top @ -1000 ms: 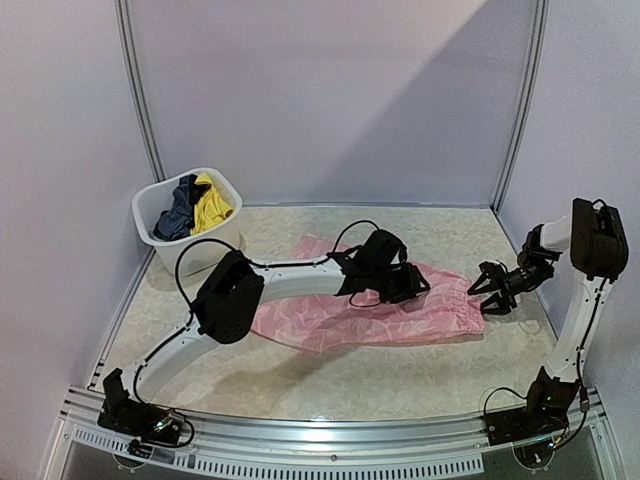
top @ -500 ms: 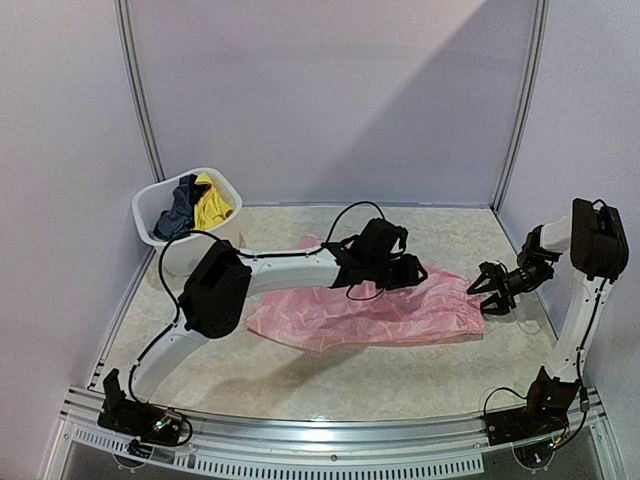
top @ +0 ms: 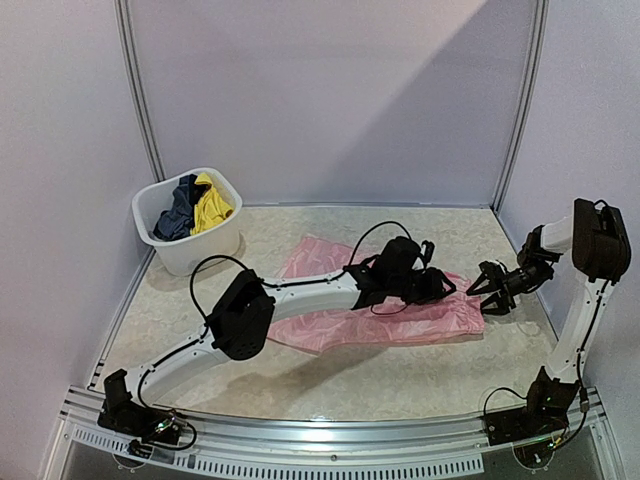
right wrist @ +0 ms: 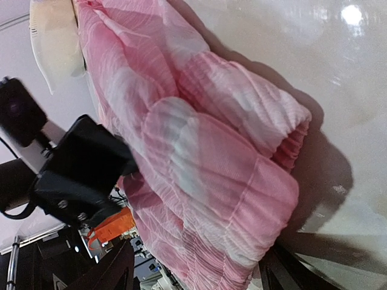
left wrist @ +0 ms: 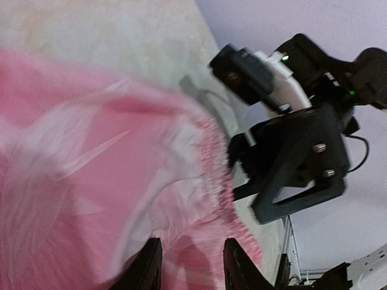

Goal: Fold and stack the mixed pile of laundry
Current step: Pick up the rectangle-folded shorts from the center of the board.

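Right now the thin pink ruffled cloth [top: 400,325] lies spread out on the pale speckled bench [top: 350,390], in the middle of the top view. Its long side runs from the left of the frame to the right. Its gathered, stretchy end is at the right.

The black two-finger right gripper [top: 487,290] sits just beside that gathered end. Its fingers are wide apart and hold nothing. In its own wrist view the gathered end fills the middle of the frame, so the cloth lies straight ahead of it.

The black left gripper [top: 437,288] reaches far across the cloth and hangs over its right part, near the same end. Its wrist view is blurry. The two fingers show low in that frame, a little apart, with pink cloth behind them. I cannot tell if they pinch the cloth or only hover over it.

So both grippers are close to the right end, and the right one is closest. The left end of the cloth is well apart from both. I think the next fold must carry the right end along the long side, toward the left.

The dark navy piece [top: 180,212] and the yellow piece [top: 210,205] wait in the white plastic tub [top: 190,255] at the upper left.
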Action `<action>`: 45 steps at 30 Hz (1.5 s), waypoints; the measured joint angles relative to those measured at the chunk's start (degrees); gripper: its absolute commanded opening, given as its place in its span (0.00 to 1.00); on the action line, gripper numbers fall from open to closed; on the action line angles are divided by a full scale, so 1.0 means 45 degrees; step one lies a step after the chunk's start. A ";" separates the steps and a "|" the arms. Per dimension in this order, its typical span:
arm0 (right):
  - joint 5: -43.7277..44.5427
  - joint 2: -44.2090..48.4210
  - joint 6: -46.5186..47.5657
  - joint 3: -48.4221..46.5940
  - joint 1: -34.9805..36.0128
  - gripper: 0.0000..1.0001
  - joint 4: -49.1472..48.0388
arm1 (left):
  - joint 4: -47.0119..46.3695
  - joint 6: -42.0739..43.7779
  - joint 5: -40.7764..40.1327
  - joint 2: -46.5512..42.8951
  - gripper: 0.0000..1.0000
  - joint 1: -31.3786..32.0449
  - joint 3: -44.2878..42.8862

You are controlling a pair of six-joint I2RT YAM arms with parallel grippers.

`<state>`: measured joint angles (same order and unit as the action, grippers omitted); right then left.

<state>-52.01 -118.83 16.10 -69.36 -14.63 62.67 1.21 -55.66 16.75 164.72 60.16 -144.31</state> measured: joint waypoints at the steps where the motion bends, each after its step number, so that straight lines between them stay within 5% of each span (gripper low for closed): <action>1: -0.0010 0.0000 -0.0015 0.0000 0.0000 0.72 -0.0005 | 0.0044 -0.0117 0.0073 0.0204 0.35 0.0000 0.0000; 12: -0.0529 -0.0194 -0.0087 0.0005 0.0005 0.71 -0.0034 | -0.0024 -0.1321 0.0427 0.0792 0.31 -0.0015 -0.0087; 38: -0.0913 0.1171 0.1404 -0.0695 0.1268 0.49 0.0874 | -0.0733 -0.1797 0.0423 0.0481 0.29 -0.0155 0.0797; 45: 0.0029 0.1229 0.1064 -0.0563 0.1137 0.66 0.0510 | -0.0787 -0.1792 0.0423 0.0369 0.29 -0.0160 0.1010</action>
<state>-51.88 -113.30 20.88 -71.90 -9.52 64.97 -2.33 -63.72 18.65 166.39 59.44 -139.76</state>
